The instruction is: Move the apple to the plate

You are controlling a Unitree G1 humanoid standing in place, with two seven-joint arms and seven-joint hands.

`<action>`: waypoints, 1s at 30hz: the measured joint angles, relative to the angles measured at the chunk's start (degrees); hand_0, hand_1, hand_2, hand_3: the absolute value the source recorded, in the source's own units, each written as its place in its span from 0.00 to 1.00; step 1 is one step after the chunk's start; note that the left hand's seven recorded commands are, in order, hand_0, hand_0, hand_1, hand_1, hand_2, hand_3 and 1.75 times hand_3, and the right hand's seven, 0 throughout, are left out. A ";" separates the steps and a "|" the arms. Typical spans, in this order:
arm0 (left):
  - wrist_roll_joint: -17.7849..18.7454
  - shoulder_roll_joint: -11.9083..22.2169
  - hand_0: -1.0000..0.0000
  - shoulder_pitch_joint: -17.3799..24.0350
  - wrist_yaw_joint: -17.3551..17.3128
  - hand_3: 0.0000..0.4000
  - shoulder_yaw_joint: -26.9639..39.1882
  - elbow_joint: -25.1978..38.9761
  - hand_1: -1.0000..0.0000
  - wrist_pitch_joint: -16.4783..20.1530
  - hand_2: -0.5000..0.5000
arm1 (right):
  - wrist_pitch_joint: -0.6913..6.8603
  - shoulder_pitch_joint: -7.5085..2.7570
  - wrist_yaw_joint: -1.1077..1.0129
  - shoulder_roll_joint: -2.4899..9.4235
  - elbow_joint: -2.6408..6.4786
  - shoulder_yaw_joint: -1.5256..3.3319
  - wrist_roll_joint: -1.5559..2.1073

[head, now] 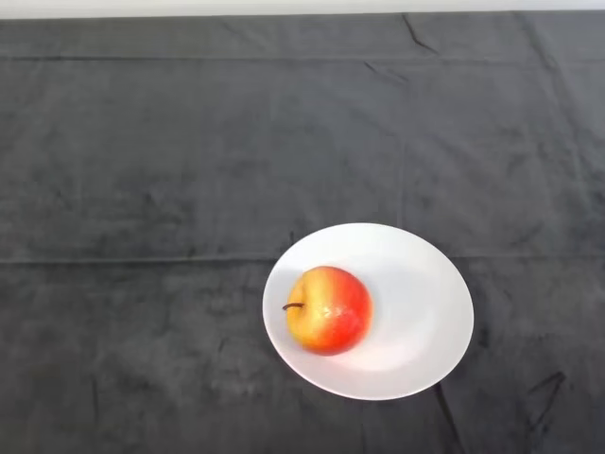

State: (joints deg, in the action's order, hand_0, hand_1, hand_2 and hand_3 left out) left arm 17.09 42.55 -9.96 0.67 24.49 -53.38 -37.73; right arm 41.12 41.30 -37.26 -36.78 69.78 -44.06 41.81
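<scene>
A red and yellow apple [329, 309] lies on the left part of a white round plate [416, 303], its stem pointing left. The plate rests on the dark cloth, right of the middle and toward the near side of the table.
The dark cloth [189, 189] covers the whole table, with creases running across it. The table's far edge [302, 11] runs along the top of the view.
</scene>
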 measured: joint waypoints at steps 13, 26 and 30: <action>5.28 -0.17 1.00 -3.41 -3.25 0.00 6.15 -7.50 1.00 -1.50 0.50 | 0.00 0.00 0.00 0.00 0.00 0.00 0.00; 6.43 -0.28 1.00 -5.37 -3.32 0.00 8.43 -11.06 1.00 -3.48 0.50 | 0.00 0.00 0.00 -0.01 0.01 -0.01 0.00; 6.42 -0.28 1.00 -5.64 -3.32 0.00 8.86 -11.32 1.00 -5.01 0.50 | 0.00 0.00 0.00 -0.01 0.00 -0.01 0.00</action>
State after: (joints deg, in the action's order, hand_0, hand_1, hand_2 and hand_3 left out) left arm 23.51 42.27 -15.60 -2.65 33.35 -64.70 -42.74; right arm 41.12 41.30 -37.26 -36.79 69.79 -44.07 41.81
